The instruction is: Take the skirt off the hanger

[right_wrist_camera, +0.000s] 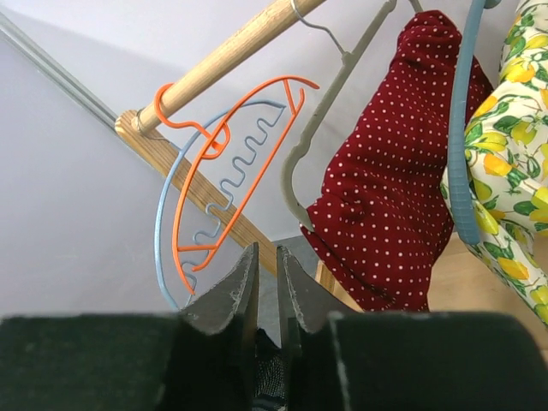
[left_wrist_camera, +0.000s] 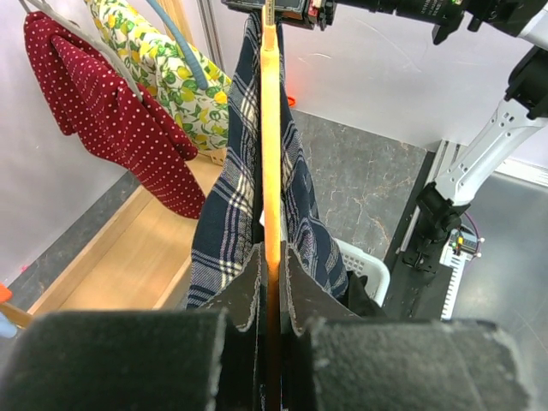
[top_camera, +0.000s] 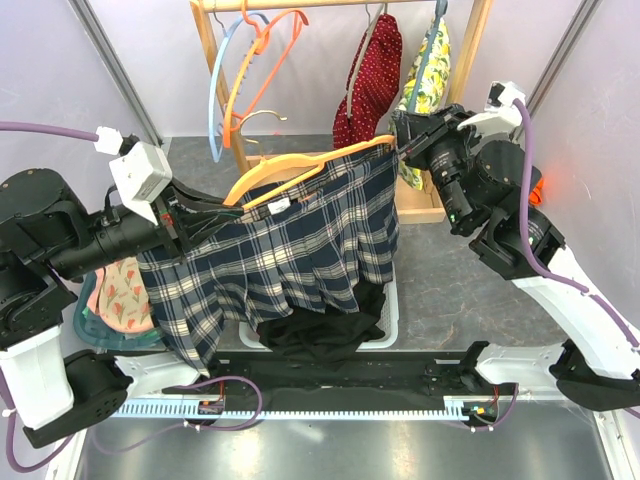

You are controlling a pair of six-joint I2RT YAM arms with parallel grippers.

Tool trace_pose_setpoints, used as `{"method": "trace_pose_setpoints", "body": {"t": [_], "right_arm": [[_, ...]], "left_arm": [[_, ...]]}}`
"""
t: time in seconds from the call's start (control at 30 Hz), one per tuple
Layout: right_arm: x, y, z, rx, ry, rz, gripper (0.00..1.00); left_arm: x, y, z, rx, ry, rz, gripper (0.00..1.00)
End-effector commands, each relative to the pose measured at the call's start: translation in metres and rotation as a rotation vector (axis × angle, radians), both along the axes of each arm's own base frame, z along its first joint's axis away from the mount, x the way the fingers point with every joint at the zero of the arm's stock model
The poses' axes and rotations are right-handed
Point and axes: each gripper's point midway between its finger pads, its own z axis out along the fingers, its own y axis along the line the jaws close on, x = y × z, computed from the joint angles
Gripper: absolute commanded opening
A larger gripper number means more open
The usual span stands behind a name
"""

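Observation:
The plaid skirt [top_camera: 290, 250] hangs from the pale peach-orange hanger [top_camera: 300, 165], stretched between my two arms above a basket. My left gripper [top_camera: 185, 218] is at the hanger's left end. In the left wrist view its jaws [left_wrist_camera: 271, 257] are shut on the hanger [left_wrist_camera: 271, 128], seen edge-on, with the skirt [left_wrist_camera: 227, 214] draped down both sides. My right gripper [top_camera: 400, 148] is at the skirt's right waist corner. In the right wrist view its jaws [right_wrist_camera: 266, 257] stand almost together, with dark skirt fabric [right_wrist_camera: 269, 377] pinched low between them.
A white basket [top_camera: 392, 315] holding a black garment [top_camera: 320, 335] sits under the skirt. Behind is a wooden rack with a light-blue hanger [top_camera: 215, 90], a red-orange hanger [top_camera: 262, 70], a red dotted garment [top_camera: 370, 80] and a lemon-print garment [top_camera: 425, 70]. A floral garment [top_camera: 120, 295] lies at left.

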Motion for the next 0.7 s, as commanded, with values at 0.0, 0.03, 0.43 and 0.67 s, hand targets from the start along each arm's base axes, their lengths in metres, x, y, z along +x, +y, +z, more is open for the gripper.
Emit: {"method": "trace_pose_setpoints", "body": {"t": [0.0, 0.03, 0.43, 0.67], "right_arm": [[0.001, 0.001, 0.004, 0.034, 0.006, 0.041, 0.15], [0.000, 0.001, 0.007, 0.042, 0.005, 0.047, 0.13], [0.002, -0.016, 0.011, 0.000, 0.019, -0.019, 0.00], [0.002, 0.000, -0.091, -0.102, 0.149, 0.074, 0.59]], "left_arm": [[-0.009, 0.010, 0.049, -0.118, -0.182, 0.003, 0.02], [-0.006, 0.008, 0.045, -0.104, -0.179, 0.005, 0.02], [0.006, 0.002, 0.021, -0.054, -0.148, 0.019, 0.02], [-0.004, 0.012, 0.044, -0.105, -0.194, 0.027, 0.02]]}}
